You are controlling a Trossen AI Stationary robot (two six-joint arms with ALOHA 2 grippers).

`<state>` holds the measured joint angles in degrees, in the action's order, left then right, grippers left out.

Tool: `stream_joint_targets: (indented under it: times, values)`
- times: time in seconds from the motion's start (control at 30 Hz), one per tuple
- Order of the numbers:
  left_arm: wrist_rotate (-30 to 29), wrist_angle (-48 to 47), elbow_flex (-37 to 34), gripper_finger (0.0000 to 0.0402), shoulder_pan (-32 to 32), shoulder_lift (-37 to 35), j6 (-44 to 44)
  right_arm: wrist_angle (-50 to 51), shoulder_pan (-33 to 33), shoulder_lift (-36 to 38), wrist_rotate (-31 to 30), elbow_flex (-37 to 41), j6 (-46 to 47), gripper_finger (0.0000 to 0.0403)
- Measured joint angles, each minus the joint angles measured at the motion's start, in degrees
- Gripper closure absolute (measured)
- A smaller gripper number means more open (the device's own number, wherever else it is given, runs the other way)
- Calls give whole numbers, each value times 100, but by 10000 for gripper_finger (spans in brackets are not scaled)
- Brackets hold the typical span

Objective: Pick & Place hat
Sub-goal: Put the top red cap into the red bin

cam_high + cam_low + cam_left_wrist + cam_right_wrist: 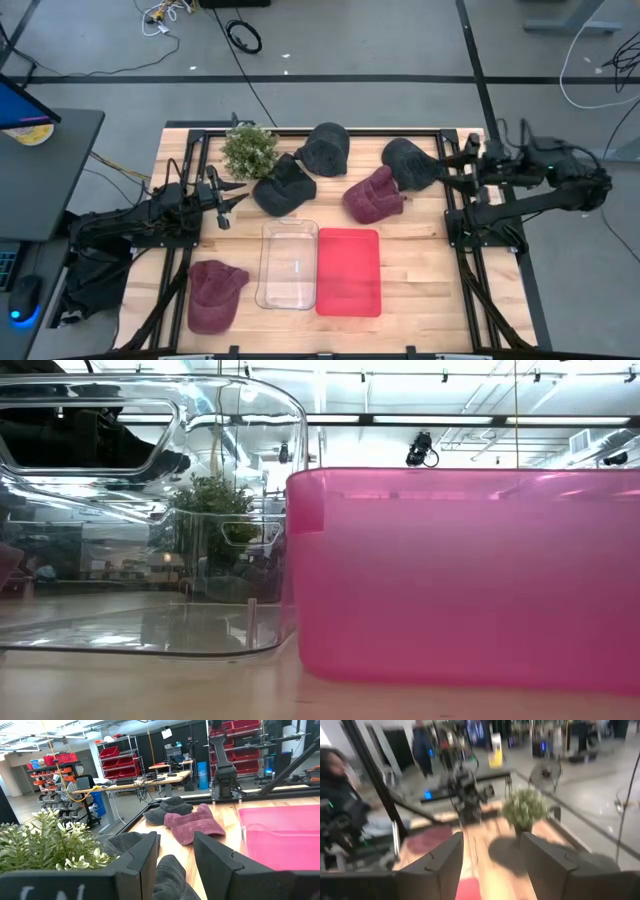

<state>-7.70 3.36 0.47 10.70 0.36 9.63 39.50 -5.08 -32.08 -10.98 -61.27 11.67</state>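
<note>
Table (420, 290): pink bin (348, 271) at centre, clear bin (287, 265) touching it at 9 o'clock. Hats: maroon hat (213, 294) at 7 o'clock; second maroon hat (373, 195) just at 12 from the pink bin; three dark hats (324, 148) along 12 o'clock. My left pincer (224, 207) at 9 o'clock, fingers apart, beside the plant (248, 149). My right pincer (447, 168) at 2 o'clock, fingers apart, holding nothing.

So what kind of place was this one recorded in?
Likely a robotics lab or workshop: shelving with red storage bins, a workbench cluttered with equipment, and loose cables on the concrete floor around the wooden table.
</note>
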Motion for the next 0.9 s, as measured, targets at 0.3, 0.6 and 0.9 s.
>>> stream_joint_targets:
  times: [0.3, 0.6, 0.9]
  values:
    - [0, 2, 0, 268, 0, 0, -2, 1424, 0, -1223, -9, -761, 387, 198]
    - [-1, 0, 0, 268, 0, 0, -1, 2129, 0, -1967, -10, -816, 226, 198]
    - [0, 0, 0, 268, 1, 0, -2, 1321, -17, -2526, 41, -441, 101, 198]
